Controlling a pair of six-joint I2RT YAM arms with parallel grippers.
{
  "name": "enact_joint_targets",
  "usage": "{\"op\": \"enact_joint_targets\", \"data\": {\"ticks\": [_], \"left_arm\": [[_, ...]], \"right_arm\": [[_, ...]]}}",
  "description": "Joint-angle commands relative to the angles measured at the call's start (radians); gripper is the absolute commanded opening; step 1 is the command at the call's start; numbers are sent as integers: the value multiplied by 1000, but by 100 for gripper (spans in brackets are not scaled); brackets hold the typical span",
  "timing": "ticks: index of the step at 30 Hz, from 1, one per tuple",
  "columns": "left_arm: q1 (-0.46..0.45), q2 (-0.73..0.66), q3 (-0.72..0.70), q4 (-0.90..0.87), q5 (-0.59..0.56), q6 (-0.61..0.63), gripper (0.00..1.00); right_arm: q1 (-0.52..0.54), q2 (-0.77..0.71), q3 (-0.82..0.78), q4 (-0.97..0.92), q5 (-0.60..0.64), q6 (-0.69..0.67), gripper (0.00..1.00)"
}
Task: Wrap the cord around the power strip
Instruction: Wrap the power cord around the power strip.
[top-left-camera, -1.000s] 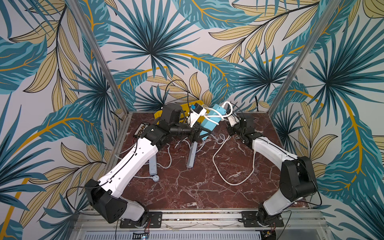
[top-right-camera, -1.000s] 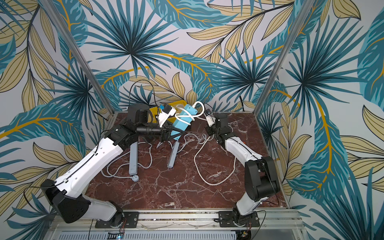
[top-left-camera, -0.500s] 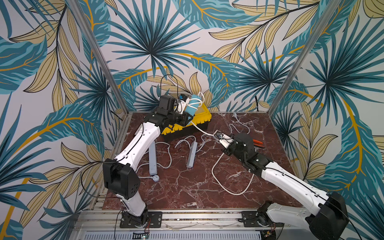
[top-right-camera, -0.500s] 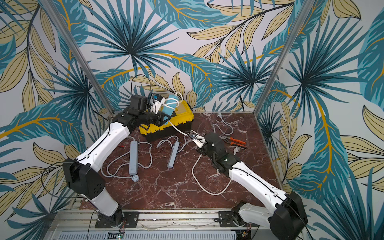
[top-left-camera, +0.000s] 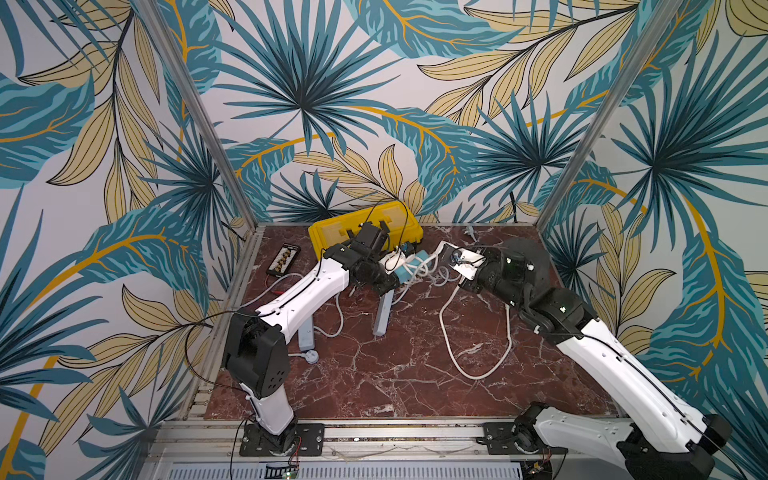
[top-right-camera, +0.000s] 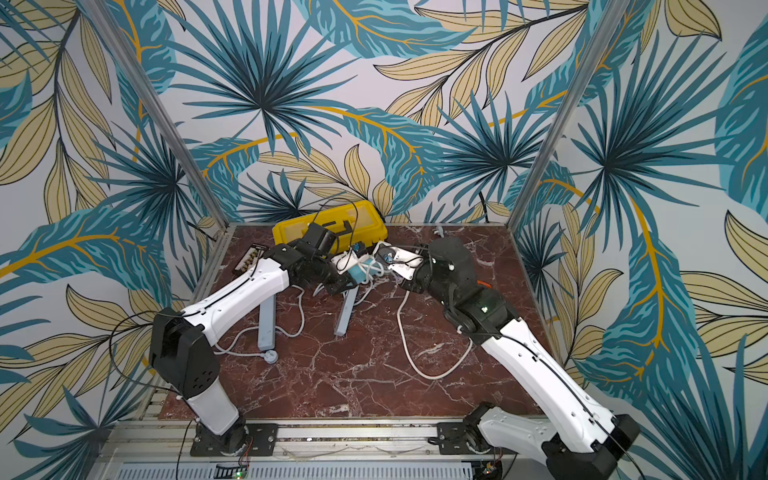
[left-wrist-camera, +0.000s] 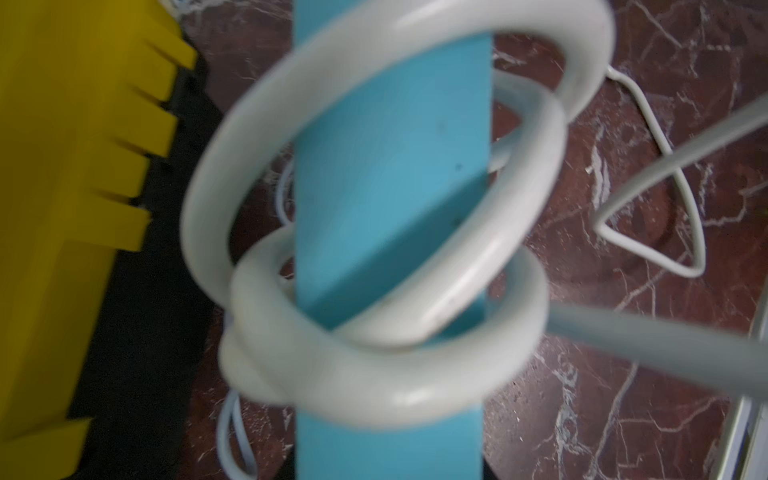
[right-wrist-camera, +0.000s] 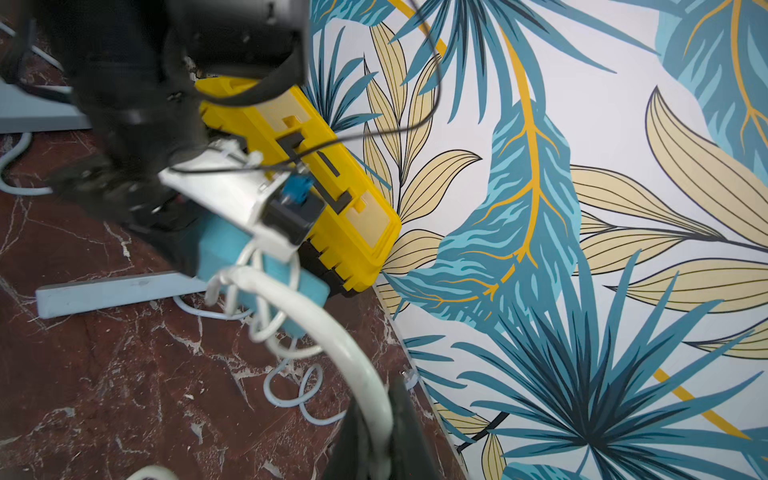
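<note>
The marble counter (top-left-camera: 395, 374) carries a yellow case (top-left-camera: 332, 232) at twelve o'clock. Just off the case's five o'clock corner, the blue power strip (top-left-camera: 402, 274) is clamped in the closed left tool (top-left-camera: 391, 279). The white cord (left-wrist-camera: 374, 386) loops loosely around the strip. At the strip's three o'clock, the right tool (right-wrist-camera: 380, 451) is pinched tight on the cord.

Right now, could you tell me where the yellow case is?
In a top view, the yellow case sits at the table's back edge, left of centre, behind the blue power strip.
</note>
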Motion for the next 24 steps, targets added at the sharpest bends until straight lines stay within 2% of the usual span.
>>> {"op": "enact_joint_targets", "data": {"ticks": [1, 4, 7, 11, 13, 14, 15, 18, 21, 24], "left_arm": [[-39, -95, -65, -49, 104, 144, 0], [-75, -153, -104, -49, 211, 191, 0], [-95, -195, -109, -47, 341, 195, 0], [-102, -212, -61, -49, 446, 118, 0], [-102, -208, -17, -47, 439, 70, 0], [-101, -210, 6, -47, 431, 48, 0], [-101, -211, 28, -47, 421, 26, 0], [-99, -210, 94, -43, 385, -45, 0], [-101, -204, 142, -41, 391, -92, 0], [-100, -197, 182, -41, 360, -128, 0]], "right_arm": [[-81, 108, 85, -56, -120, 49, 0], [-178, 195, 139, -62, -275, 144, 0], [-229, 277, 179, -69, -419, 220, 0], [-277, 373, 168, -8, -546, 344, 2], [-293, 386, 91, 91, -559, 420, 12], [-298, 380, 36, 161, -554, 463, 19], [-303, 370, -22, 242, -548, 509, 31], [-309, 331, -164, 409, -546, 623, 53], [-309, 302, -274, 533, -526, 702, 63], [-309, 276, -359, 599, -484, 756, 67]]}}
